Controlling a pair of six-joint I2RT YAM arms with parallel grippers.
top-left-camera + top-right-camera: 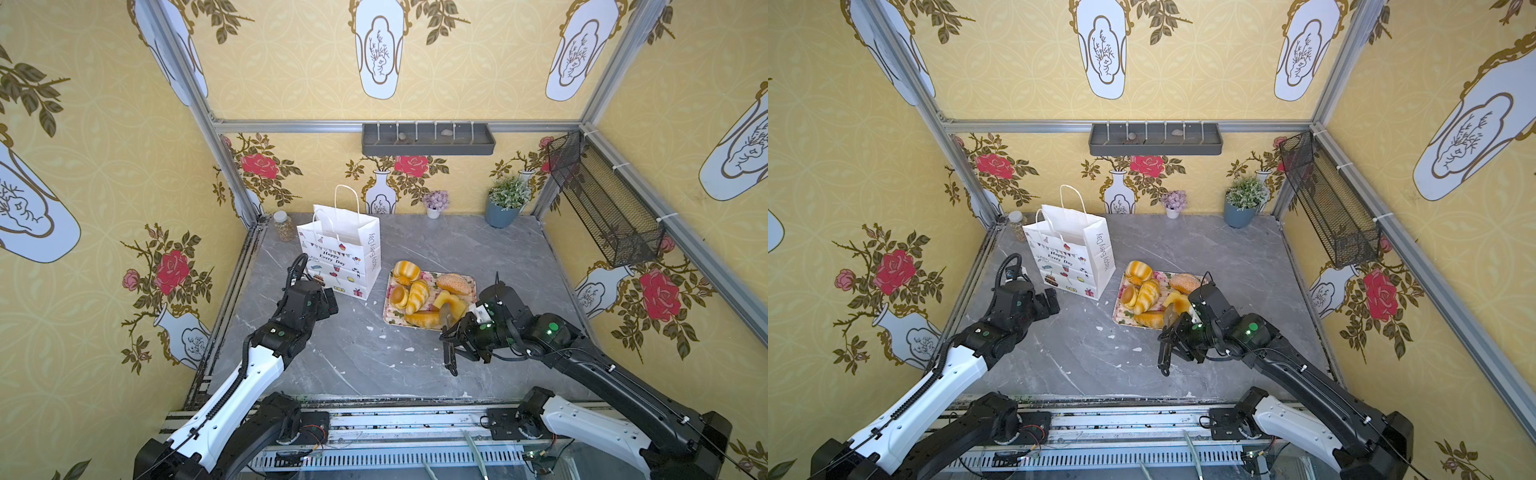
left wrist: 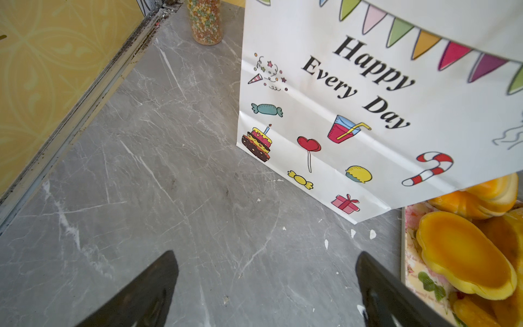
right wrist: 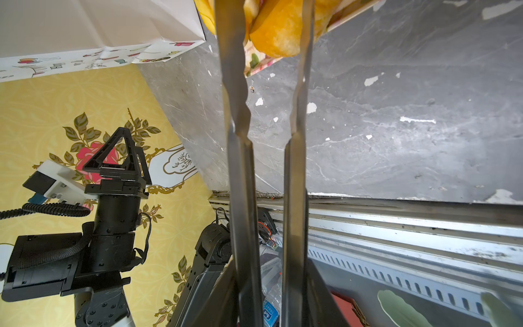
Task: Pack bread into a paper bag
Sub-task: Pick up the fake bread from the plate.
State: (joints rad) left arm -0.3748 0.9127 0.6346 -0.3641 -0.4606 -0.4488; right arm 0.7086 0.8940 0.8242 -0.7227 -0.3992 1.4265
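The left gripper (image 2: 264, 271) is hovering with fingers spread wide and empty, the upright paper bag (image 2: 353, 99) standing just ahead of them. The right gripper (image 3: 270, 294) is clasping metal tongs (image 3: 240, 170), fingers partly closed on the handles; beyond them, the tong tips are straddling a long loaf (image 3: 278, 31) lying on the floral tray (image 2: 409, 263).

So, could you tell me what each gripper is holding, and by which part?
The right gripper holds metal tongs by their handle end; bread sits between the tips, grip unclear. The left gripper is open and empty.
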